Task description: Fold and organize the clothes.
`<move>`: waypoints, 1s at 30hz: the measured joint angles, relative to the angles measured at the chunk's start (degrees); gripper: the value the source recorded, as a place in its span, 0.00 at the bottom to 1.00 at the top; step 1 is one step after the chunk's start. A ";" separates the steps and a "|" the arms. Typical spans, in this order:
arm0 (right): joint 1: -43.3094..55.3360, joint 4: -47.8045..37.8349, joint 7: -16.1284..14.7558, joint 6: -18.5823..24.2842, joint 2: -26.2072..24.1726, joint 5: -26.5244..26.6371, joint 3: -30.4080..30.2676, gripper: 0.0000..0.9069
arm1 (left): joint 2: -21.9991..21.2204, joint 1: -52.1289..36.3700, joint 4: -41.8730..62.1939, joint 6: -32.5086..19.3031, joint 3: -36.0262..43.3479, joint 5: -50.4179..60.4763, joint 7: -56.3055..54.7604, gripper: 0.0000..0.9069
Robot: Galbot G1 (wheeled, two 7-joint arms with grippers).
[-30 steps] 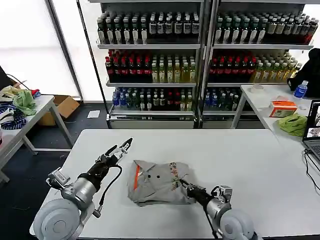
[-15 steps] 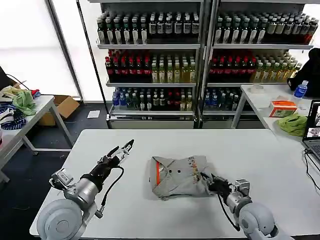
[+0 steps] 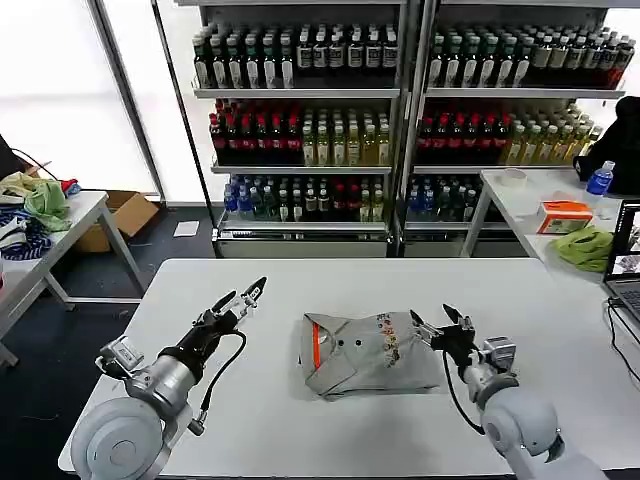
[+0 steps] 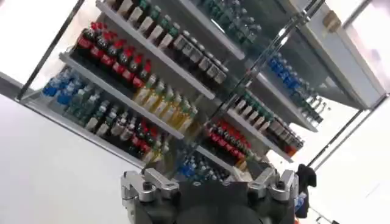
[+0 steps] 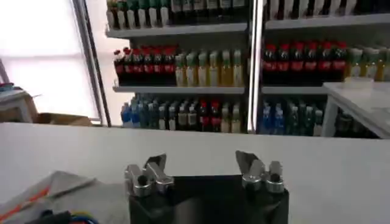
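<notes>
Grey and folded, the T-shirt (image 3: 368, 354) lies at centre frame on our white table (image 3: 300, 290). Our right gripper (image 3: 443, 323) hovers spread just off its right edge; our left gripper (image 3: 240, 297), also spread, waits lower left.

I stand in what looks like a mock shop set up inside a lab or test room. At my twelve o'clock, two tall metal shelving units (image 3: 400, 120) stand side by side, stocked in neat rows with bottled drinks (image 3: 300, 140) sorted by colour: dark, red, yellow-green, blue. In front of me is a plain white work table (image 3: 250, 290). At ten o'clock a side table (image 3: 60, 225) carries heaped cloths, with a cardboard box (image 3: 125, 212) on the floor beside it. At two o'clock another table (image 3: 530, 205) holds a laptop (image 3: 625, 255) and a water bottle (image 3: 600, 178).
</notes>
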 measured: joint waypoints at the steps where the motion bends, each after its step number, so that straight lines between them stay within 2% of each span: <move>1: 0.57 0.03 0.73 -0.17 0.72 -0.60 -0.99 1.00 | -0.04 0.16 -0.09 0.00 -0.03 -0.01 0.00 1.00; 5: 2.80 -0.52 3.80 -1.39 3.54 -3.31 -5.60 1.00 | -0.39 0.46 -0.09 0.00 -0.05 0.06 0.00 1.00; 11: 4.82 -3.65 6.73 -2.79 6.86 -6.05 -10.98 1.00 | -0.87 1.05 0.18 0.00 -0.35 0.41 0.16 1.00; 21: 6.21 -8.05 12.73 -6.20 9.83 -5.23 -14.62 1.00 | -1.52 1.06 0.88 -0.14 0.38 1.08 0.54 1.00; 26: 5.69 -7.34 13.54 -6.40 9.76 -4.78 -14.71 1.00 | -1.37 0.96 0.71 -0.17 0.41 1.12 0.59 1.00; 30: 4.64 -4.61 12.30 -3.79 9.04 -4.99 -13.75 1.00 | -1.26 1.36 0.15 -0.24 -0.13 1.39 0.75 1.00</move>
